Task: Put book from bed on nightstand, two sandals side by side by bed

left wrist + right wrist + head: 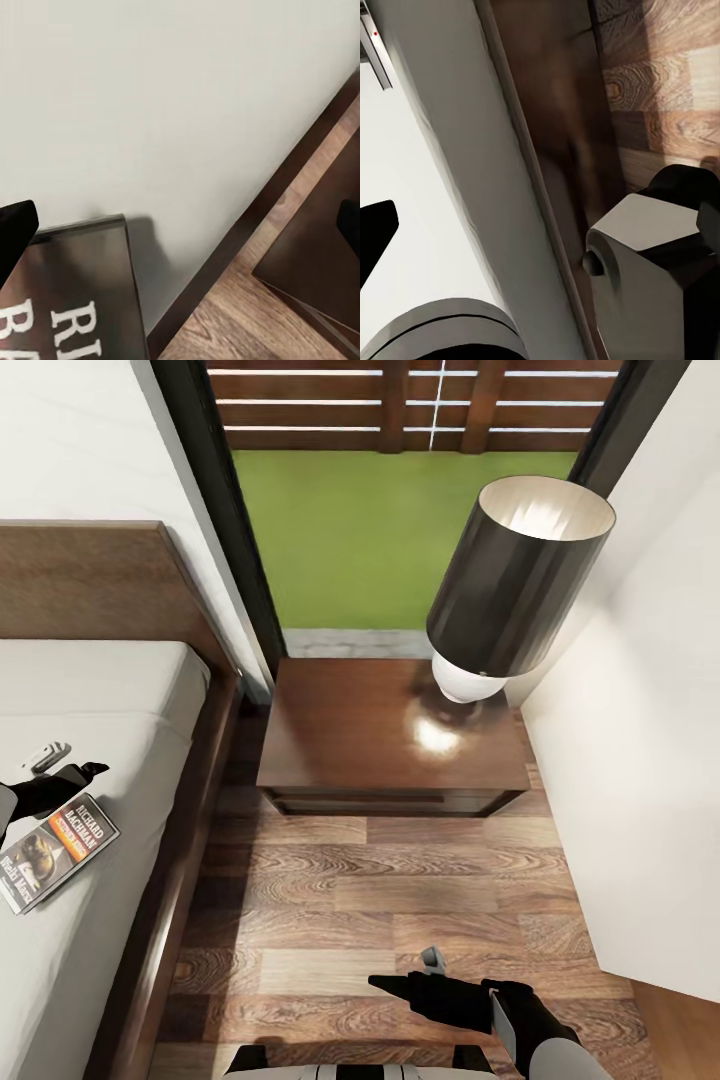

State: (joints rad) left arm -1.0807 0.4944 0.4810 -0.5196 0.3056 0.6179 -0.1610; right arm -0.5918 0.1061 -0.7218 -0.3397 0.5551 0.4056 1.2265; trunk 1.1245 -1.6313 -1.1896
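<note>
**Dark paperback on the bed, nightstand close by**

Dark-covered with an orange band, the book (55,852) lies flat on the pale mattress of the bed (120,690), near its edge. Our left gripper (62,772) hovers just above the book's upper end, jaws spread apart. Beside the bed stands the glossy brown nightstand (360,745), bearing a black-shaded lamp (515,585). Our right gripper (415,982) hangs low over the wood-plank floor (400,900); we cannot tell how its jaws stand.
</note>
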